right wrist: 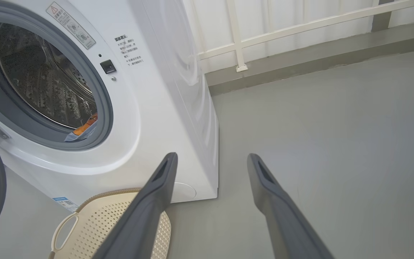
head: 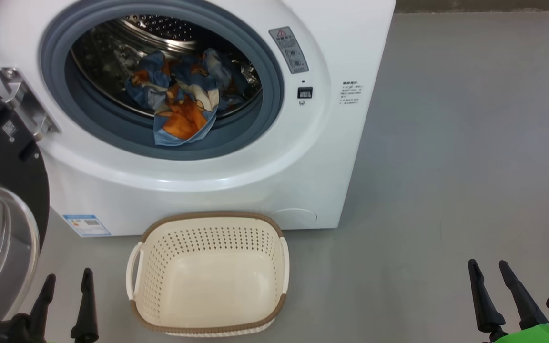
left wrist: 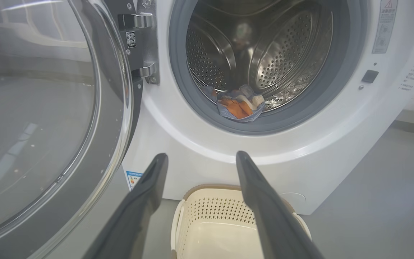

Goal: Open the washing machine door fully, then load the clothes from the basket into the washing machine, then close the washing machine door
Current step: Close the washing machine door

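The white washing machine (head: 322, 143) stands with its round black-rimmed door (head: 3, 214) swung wide open to the left. The blue and orange clothes (head: 181, 97) lie in the steel drum, one end draped over the grey seal. The cream basket (head: 208, 305) sits on the floor in front of the machine with nothing in it. My left gripper (head: 67, 278) is open, low at the left between door and basket. My right gripper (head: 489, 264) is open, low at the right over bare floor. The left wrist view shows the clothes (left wrist: 241, 106), the door (left wrist: 49, 126) and the basket (left wrist: 221, 219).
Grey floor (head: 446, 190) stretches to the right of the machine. A white railing (right wrist: 300, 28) and a low kerb run behind it. The door's steel hinge (head: 26, 102) sits at the machine's left edge.
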